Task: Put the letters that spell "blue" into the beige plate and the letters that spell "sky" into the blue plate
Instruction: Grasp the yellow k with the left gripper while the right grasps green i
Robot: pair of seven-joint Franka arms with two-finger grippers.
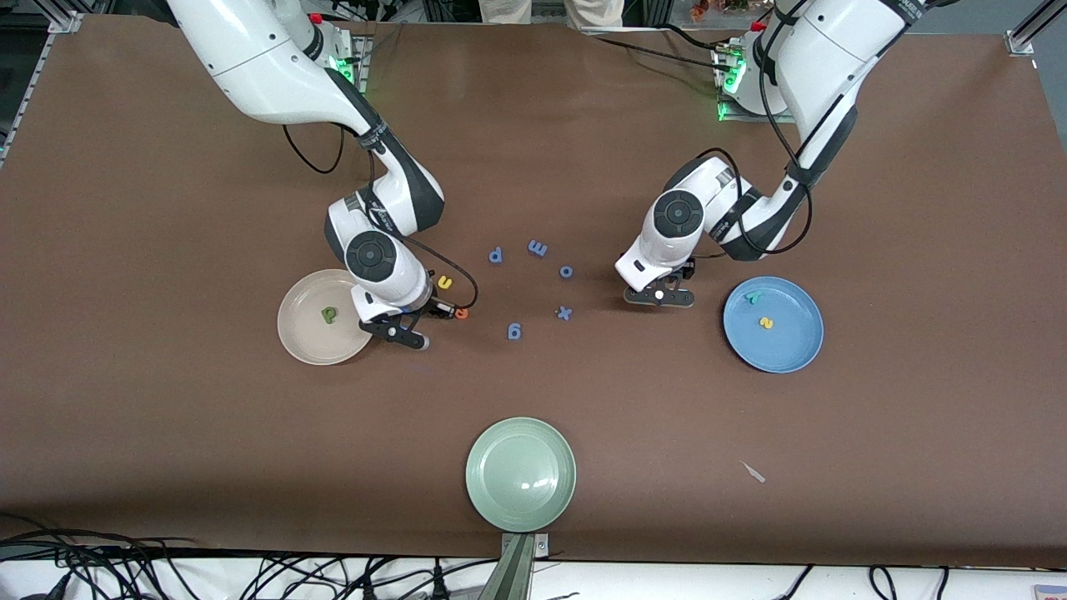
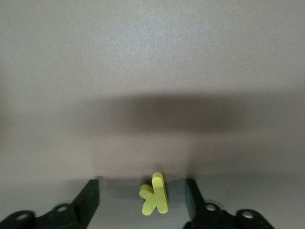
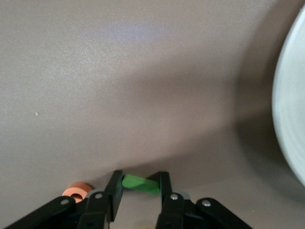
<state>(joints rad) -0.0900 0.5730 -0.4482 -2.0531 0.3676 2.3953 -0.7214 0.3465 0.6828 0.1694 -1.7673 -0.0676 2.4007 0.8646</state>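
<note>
Right gripper (image 3: 138, 188) is pinching the green l (image 3: 140, 184) beside the beige plate (image 1: 300, 342) — left gripper (image 2: 142, 200) is straddling the yellow k (image 2: 155, 194), fingers spread.

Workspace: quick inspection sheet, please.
Surface: brown table.
Job's things: green b in beige plate; teal y and yellow s in blue plate; yellow u, orange e on table.
Clutter: blue letters; pale green plate.
Grippers: right gripper closed on green l; left gripper open around yellow k.
Cables: bundle along table's front edge.
Surroundings: person's legs and lab equipment beyond table's far edge.
</note>
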